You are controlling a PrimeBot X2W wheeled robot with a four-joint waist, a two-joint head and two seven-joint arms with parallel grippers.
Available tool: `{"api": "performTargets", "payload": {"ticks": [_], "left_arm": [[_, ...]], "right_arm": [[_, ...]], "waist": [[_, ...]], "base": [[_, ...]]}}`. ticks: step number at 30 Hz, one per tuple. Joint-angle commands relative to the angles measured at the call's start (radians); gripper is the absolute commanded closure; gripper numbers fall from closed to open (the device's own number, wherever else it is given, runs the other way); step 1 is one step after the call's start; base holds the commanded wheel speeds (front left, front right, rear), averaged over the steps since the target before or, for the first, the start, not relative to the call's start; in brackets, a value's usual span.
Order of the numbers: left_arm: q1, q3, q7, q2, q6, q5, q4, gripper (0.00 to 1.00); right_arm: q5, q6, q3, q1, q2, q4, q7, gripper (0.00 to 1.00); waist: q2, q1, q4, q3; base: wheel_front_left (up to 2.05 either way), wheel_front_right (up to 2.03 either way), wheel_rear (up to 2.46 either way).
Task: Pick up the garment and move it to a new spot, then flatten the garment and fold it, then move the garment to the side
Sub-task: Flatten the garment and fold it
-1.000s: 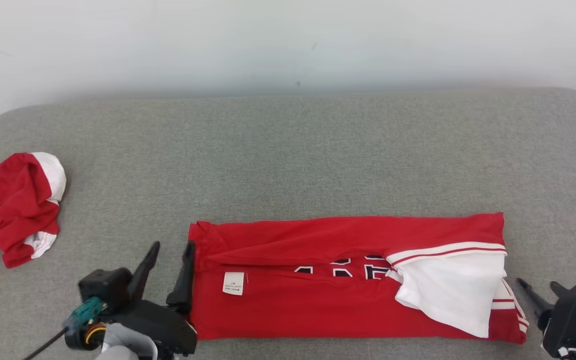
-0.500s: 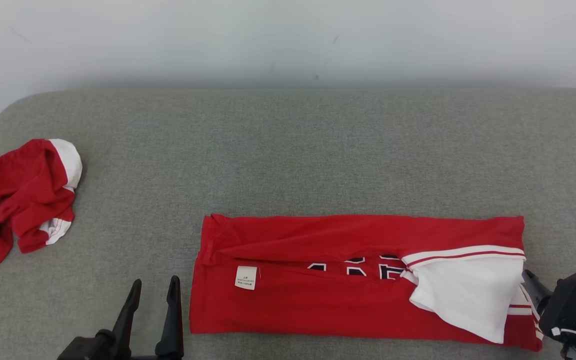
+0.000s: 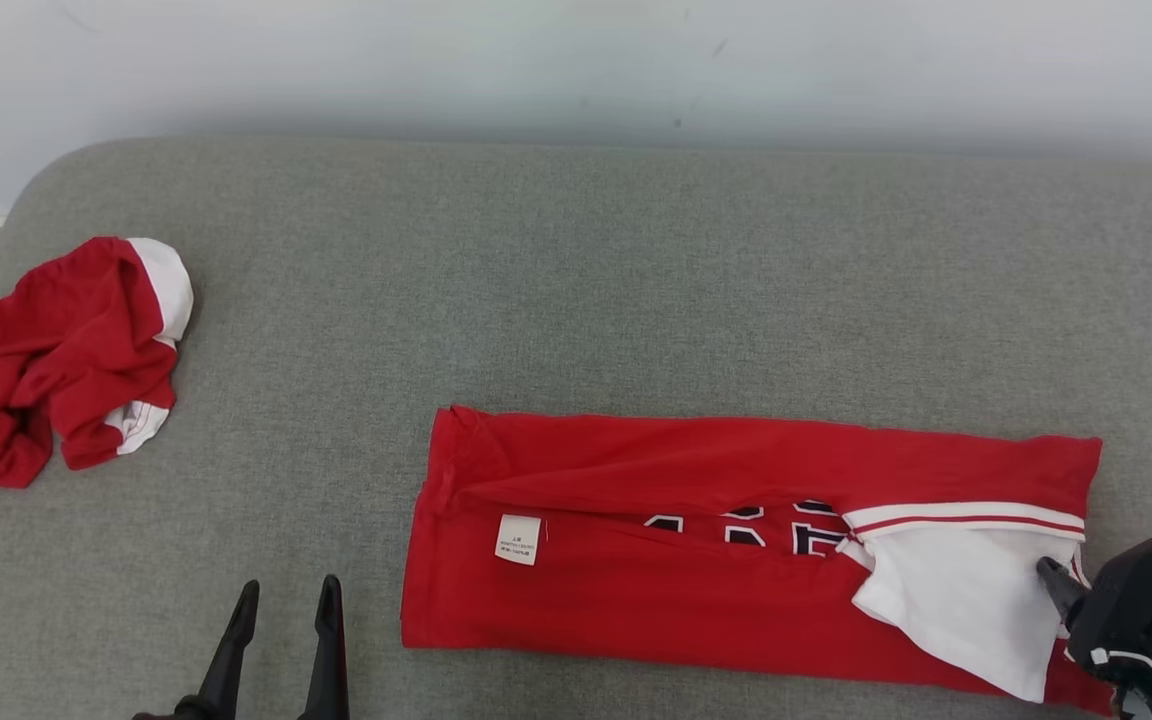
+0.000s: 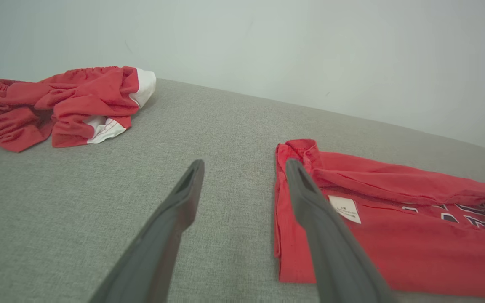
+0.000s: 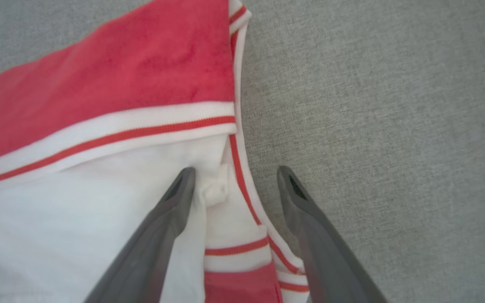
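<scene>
The soft, light red-and-white jersey garment (image 3: 696, 590), folded into a long band, is lying at the near right of the grey fabric counter (image 3: 576, 280), probably wanting pinches at its limp end edges, where the left gripper (image 3: 289, 585) and right gripper (image 5: 236, 170) are hovering with fingers (image 4: 183, 198) spread, empty.

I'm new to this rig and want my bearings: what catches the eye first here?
A red jersey, folded into a long strip with a white panel at its right end, lies near the front of the grey padded surface. A crumpled red and white garment sits at the far left edge. The open left gripper stands just off the jersey's left end, and the open right gripper straddles its right edge.
</scene>
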Motion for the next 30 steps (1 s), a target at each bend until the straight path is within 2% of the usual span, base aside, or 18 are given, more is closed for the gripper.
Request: {"api": "performTargets", "payload": {"ticks": [1,9,11,12,13,20,25,30], "left_arm": [[0.006,0.003,-0.003,-0.003,0.001,0.01,0.001,0.0],[-0.014,0.011,-0.003,-0.016,-0.011,0.029,0.007,0.0],[-0.018,0.012,-0.003,-0.019,-0.013,0.027,0.009,0.0],[-0.021,0.013,-0.003,-0.019,-0.014,0.026,0.008,0.0],[-0.022,0.014,-0.003,-0.02,-0.015,0.026,0.01,0.0],[-0.022,0.028,-0.003,-0.023,-0.018,0.027,0.018,0.0],[-0.018,0.025,-0.003,-0.023,-0.015,0.027,0.026,0.0],[-0.016,0.007,-0.003,-0.024,-0.016,0.021,0.033,0.0]], "right_arm": [[0.004,-0.002,0.003,-0.006,-0.007,0.002,0.003,0.0],[0.009,-0.002,0.081,-0.017,-0.054,0.075,-0.001,0.0],[0.023,-0.002,0.106,-0.021,-0.066,0.085,-0.007,0.67],[0.027,-0.002,0.112,-0.022,-0.073,0.09,-0.009,0.92],[0.027,-0.002,0.116,-0.024,-0.081,0.096,-0.014,1.0],[-0.007,-0.002,0.043,-0.067,-0.119,0.086,-0.08,1.0],[-0.053,-0.002,-0.063,-0.077,-0.127,0.063,-0.116,1.0],[-0.128,-0.002,-0.176,-0.039,-0.135,0.03,-0.098,1.0]], "waist": [[-0.0001,-0.0001,0.003,0.005],[-0.0001,-0.0001,0.019,0.026],[-0.0001,-0.0001,0.021,0.03],[-0.0001,-0.0001,0.022,0.031],[-0.0001,-0.0001,0.023,0.031],[-0.0001,-0.0001,0.017,0.026],[-0.0001,-0.0001,0.011,0.015],[-0.0001,-0.0001,0.017,-0.003]], "base": [[0.0,0.0,0.0],[0.0,0.0,0.0],[0.0,0.0,0.0],[0.0,0.0,0.0],[0.0,0.0,0.0],[0.0,0.0,0.0],[0.0,0.0,0.0],[0.0,0.0,0.0]]}}
